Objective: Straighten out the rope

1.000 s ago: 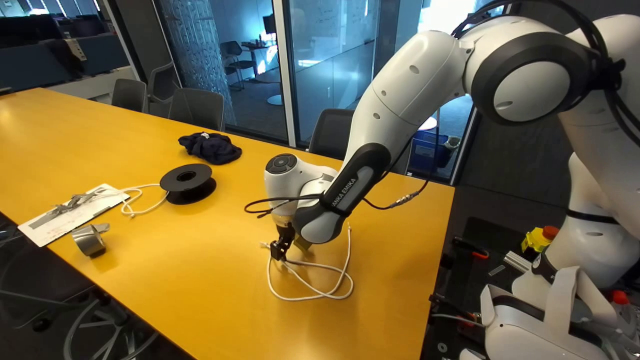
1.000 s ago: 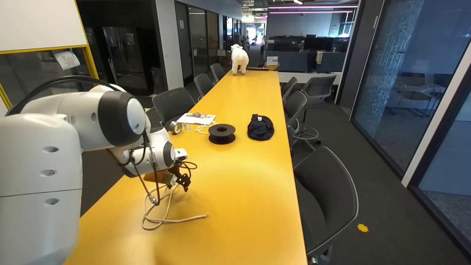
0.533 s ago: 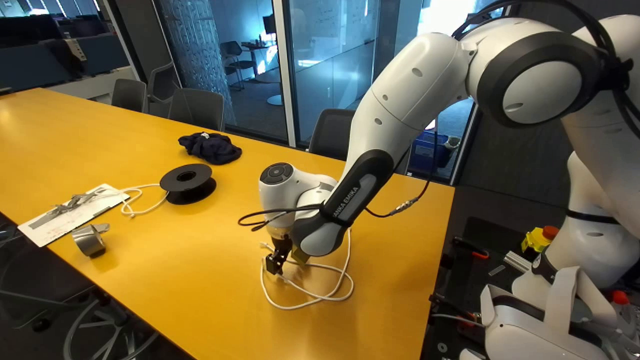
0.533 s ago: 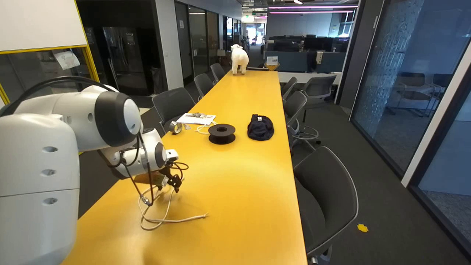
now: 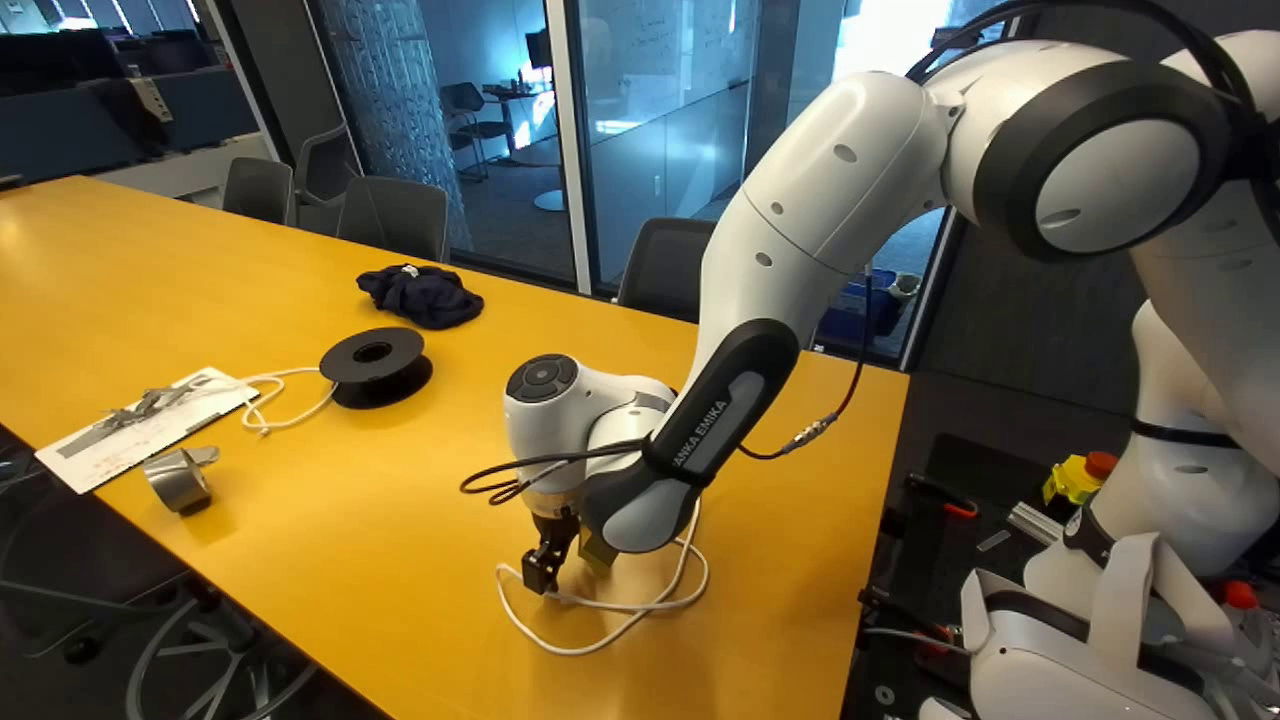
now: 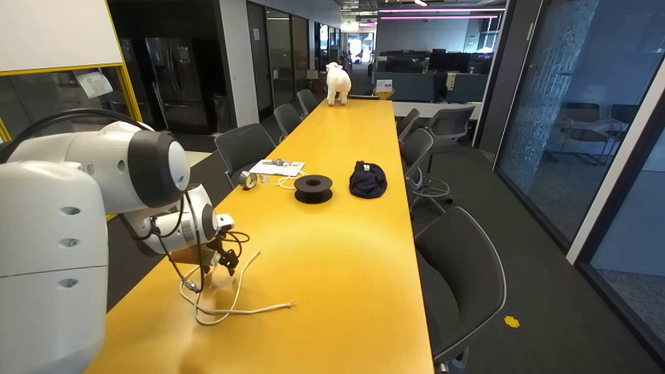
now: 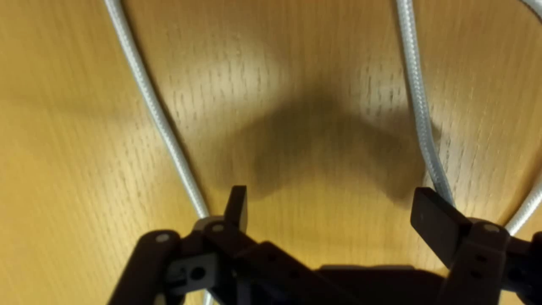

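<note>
Because the rope [image 5: 648, 607] is lying in loops and crossing itself on the counter [image 5: 430, 520], I am judging that most of the straightening is waiting for me. The jaws are standing wide apart and are gripping nothing: in the wrist view, only the counter is showing between them. They are hanging low above the loops, I am guessing, so that I am needing little descent for taking a strand [image 7: 163, 127]. One strand is disappearing behind one jaw and another behind the opposite jaw; whether either jaw is touching the rope, I am not managing to tell. In an exterior view, two loose ends [image 6: 286, 305] are lying free, outside the loops, and so they are probably offering the better grip; pulling inside a loop is perhaps risking to tighten the crossing. The spool [image 5: 376, 370], the cloth [image 6: 368, 184] and the tape [image 5: 172, 480] are sitting well apart from the rope, presumably so that it is having room to unfold.
</note>
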Robot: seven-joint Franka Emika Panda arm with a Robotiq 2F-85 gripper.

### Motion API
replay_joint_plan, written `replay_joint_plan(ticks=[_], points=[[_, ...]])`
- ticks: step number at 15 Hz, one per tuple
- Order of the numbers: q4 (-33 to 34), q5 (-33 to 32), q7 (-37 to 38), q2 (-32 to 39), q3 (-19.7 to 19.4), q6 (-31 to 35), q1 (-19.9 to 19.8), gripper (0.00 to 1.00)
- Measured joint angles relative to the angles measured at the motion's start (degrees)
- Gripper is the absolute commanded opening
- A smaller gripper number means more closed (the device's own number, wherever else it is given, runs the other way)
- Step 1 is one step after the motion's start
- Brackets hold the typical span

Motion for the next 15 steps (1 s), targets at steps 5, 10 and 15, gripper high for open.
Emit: replay_joint_plan(ticks=[5, 10, 15], points=[[-0.3, 0.0, -0.7, -0.7, -0.5, 0.0, -1.5, 1.0], [-5.2, 1.3, -7.7, -6.1, 1.9, -1.4, -6.6, 1.0], [-14.8, 6.0, -22.0, -15.1, 8.3, -8.3, -14.9, 1.0]])
